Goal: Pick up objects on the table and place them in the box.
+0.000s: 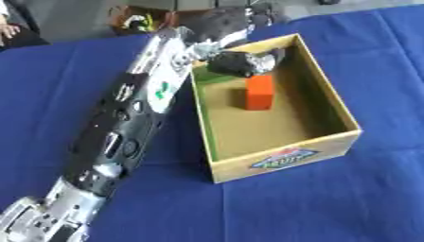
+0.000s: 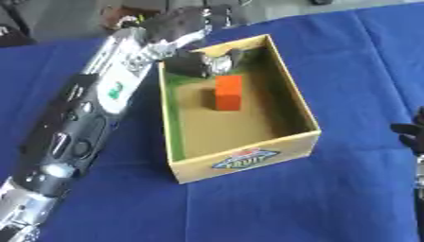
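Orange block (image 1: 260, 92) inside box (image 1: 286, 160); left robot hand (image 1: 245, 63) above, fingers open, empty.

The box (image 1: 286, 156) sits mid-table (image 1: 331, 208). A block (image 1: 260, 92) stands inside, toward its far end. The left hand (image 1: 244, 64) reaches over the box's far left corner, just behind the block.

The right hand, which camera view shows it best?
The right eye view. Only there does the right hand show, as a dark shape cut off by the picture's right edge, over the blue cloth beside the box. The left eye view does not show it at all.
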Available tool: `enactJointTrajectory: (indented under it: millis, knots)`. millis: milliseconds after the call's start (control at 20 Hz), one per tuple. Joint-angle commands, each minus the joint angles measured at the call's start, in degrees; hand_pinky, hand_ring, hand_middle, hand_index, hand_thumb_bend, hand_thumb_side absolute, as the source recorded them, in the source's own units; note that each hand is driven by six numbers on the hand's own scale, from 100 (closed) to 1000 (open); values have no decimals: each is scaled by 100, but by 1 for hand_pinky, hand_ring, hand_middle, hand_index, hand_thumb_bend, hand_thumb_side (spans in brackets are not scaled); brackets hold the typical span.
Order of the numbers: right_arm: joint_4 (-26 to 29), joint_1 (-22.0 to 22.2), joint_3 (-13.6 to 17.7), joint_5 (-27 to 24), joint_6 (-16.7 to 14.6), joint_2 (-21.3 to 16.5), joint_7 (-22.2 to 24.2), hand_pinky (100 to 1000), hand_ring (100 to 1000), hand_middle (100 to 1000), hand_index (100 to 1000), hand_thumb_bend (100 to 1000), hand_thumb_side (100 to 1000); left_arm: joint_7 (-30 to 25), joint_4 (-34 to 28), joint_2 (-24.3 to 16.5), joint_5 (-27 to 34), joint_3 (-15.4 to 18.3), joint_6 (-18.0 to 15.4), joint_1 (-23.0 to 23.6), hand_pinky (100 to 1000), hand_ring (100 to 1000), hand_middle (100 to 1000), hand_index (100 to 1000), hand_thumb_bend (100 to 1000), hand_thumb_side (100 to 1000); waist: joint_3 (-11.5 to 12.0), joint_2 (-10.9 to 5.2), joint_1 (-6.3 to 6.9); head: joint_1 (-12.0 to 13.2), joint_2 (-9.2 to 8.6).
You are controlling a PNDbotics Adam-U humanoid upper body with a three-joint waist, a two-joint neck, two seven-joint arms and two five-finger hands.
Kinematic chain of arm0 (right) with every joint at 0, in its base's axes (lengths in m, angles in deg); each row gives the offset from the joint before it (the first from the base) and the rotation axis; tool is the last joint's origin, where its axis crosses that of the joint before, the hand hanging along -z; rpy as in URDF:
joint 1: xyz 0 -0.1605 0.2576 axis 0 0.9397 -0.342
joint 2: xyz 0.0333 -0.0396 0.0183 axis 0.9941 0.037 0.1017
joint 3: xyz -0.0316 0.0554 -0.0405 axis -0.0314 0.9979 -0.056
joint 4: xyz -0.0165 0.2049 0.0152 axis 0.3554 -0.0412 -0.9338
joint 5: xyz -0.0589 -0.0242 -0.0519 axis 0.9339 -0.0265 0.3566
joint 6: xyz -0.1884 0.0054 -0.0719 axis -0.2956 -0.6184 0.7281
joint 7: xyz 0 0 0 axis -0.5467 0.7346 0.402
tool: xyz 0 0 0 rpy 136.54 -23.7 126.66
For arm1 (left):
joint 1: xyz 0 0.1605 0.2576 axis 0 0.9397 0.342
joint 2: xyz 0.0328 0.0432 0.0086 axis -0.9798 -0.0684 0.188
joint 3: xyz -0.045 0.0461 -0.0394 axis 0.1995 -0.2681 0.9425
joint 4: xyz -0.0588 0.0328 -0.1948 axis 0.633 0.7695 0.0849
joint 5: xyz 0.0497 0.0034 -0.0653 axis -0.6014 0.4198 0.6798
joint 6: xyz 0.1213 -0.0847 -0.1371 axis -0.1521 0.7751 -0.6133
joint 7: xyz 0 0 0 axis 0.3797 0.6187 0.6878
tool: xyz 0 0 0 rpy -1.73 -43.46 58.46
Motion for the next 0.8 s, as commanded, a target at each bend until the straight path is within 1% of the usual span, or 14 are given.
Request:
enactJointTrajectory:
  millis: [50, 150, 300, 400, 450, 500, 600, 650, 700, 750, 800]
  knots:
    - [84, 6, 46, -41, -23, -33, -53, 831, 960, 671, 937, 100, 984, 192, -493, -300, 268, 223, 62, 66, 784, 882, 890, 1000, 100, 979, 29, -161, -56, -61, 44]
    - [84, -3, 89, -55, -68, -52, -115, 830, 957, 672, 935, 100, 979, 342, -740, -360, 420, 380, 180, 259, 725, 849, 862, 1000, 100, 913, 112, -174, -88, -127, 65]
    - [84, -10, 133, -90, -159, -91, -212, 829, 954, 672, 932, 100, 972, 574, -1119, -431, 653, 731, 353, 623, 687, 817, 823, 1000, 100, 916, 197, -193, -129, -187, 100]
    - [84, -5, 143, -112, -211, -110, -252, 829, 954, 672, 932, 100, 972, 738, -1384, -498, 816, 830, 385, 886, 687, 817, 823, 1000, 100, 916, 212, -203, -140, -195, 119]
    - [84, -12, 159, -122, -244, -123, -281, 829, 950, 672, 930, 100, 966, 819, -1517, -516, 898, 882, 428, 1019, 650, 786, 775, 982, 100, 935, 249, -204, -159, -219, 126]
    - [84, -14, 173, -133, -275, -134, -310, 829, 950, 672, 930, 100, 966, 900, -1648, -514, 979, 969, 484, 1150, 641, 780, 768, 977, 100, 935, 281, -207, -175, -238, 131]
    - [84, -20, 184, -159, -322, -149, -348, 828, 949, 672, 929, 100, 964, 1068, -1922, -488, 1147, 1135, 596, 1423, 594, 754, 743, 959, 100, 936, 316, -211, -206, -248, 131]
    - [84, -19, 184, -171, -336, -154, -355, 828, 949, 672, 929, 100, 964, 1151, -2056, -488, 1230, 1155, 640, 1558, 594, 754, 743, 959, 100, 936, 317, -216, -212, -243, 134]
    - [84, -20, 185, -181, -348, -158, -361, 828, 946, 672, 926, 100, 958, 1235, -2192, -491, 1313, 1151, 681, 1694, 548, 724, 722, 930, 100, 973, 319, -219, -222, -241, 130]
    - [84, -31, 199, -192, -380, -165, -384, 827, 944, 672, 925, 100, 955, 1314, -2321, -453, 1393, 1194, 736, 1823, 532, 715, 714, 917, 100, 993, 336, -213, -247, -251, 108]
    - [84, -36, 211, -202, -414, -175, -407, 827, 944, 672, 925, 100, 955, 1389, -2443, -417, 1468, 1242, 796, 1945, 532, 715, 714, 917, 100, 993, 345, -211, -262, -253, 102]
